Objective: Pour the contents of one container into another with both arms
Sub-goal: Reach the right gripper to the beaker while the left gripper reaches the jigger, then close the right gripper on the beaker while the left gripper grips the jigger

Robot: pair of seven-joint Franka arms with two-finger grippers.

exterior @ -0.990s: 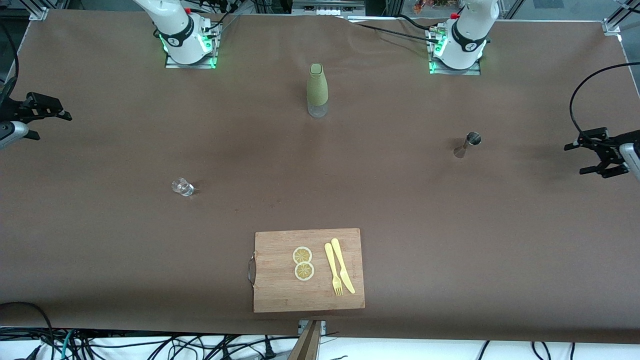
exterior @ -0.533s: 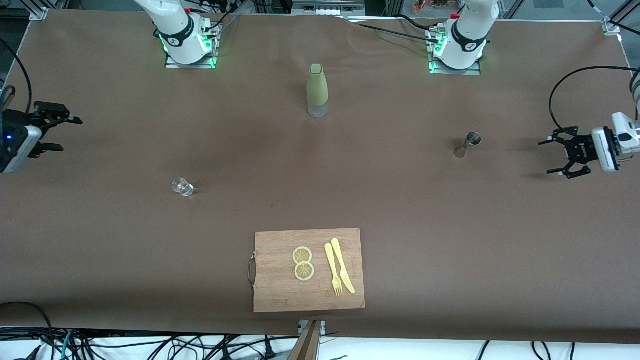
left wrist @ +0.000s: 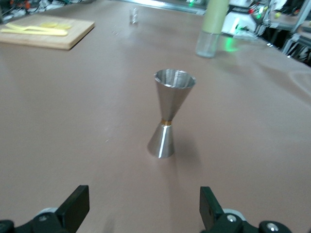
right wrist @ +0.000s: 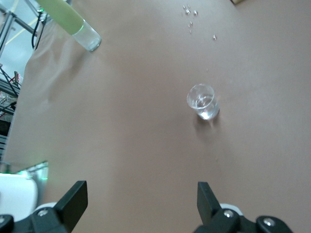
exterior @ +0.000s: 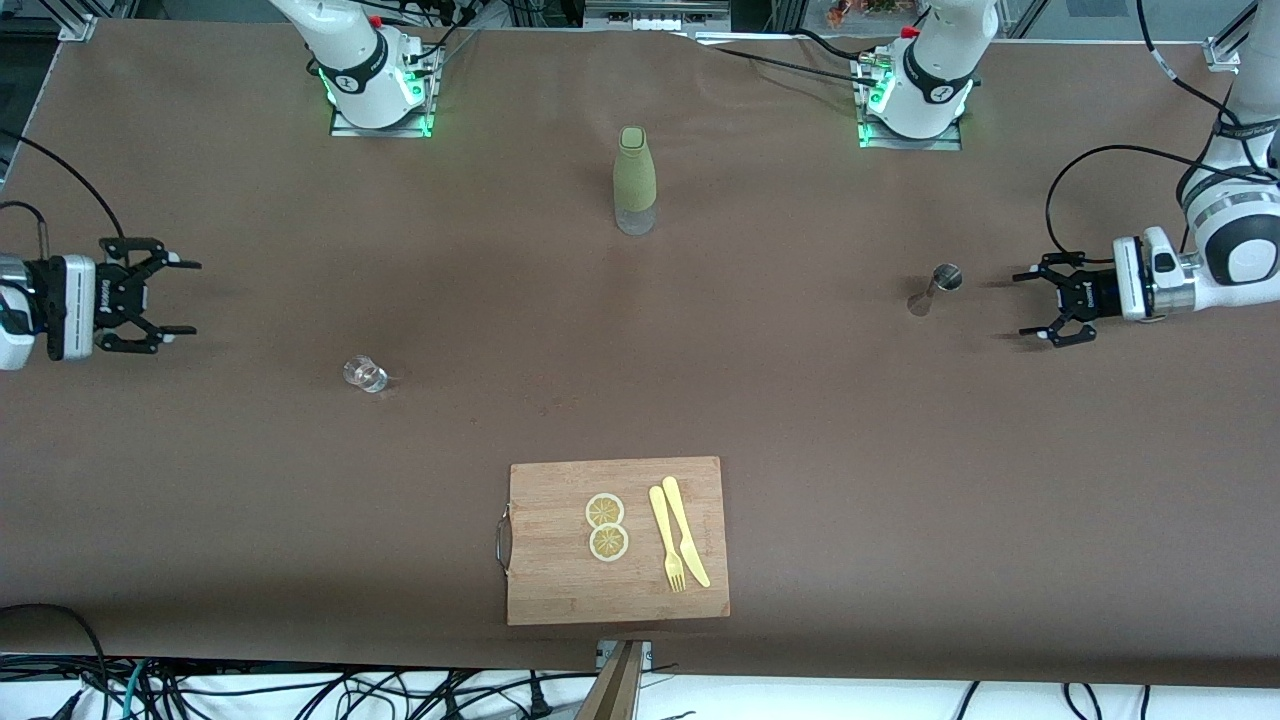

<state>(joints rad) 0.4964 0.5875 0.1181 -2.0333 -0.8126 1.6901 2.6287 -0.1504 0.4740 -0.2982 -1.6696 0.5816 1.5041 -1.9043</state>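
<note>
Your left gripper (exterior: 1040, 305) hovers at the frame's right edge, fingers spread wide, just beside the upright steel hourglass-shaped jigger (exterior: 935, 288). Your right gripper (exterior: 172, 297) hovers at the left edge, fingers spread too, near the small clear glass cup (exterior: 365, 374) on the brown counter (exterior: 800, 420).
</note>
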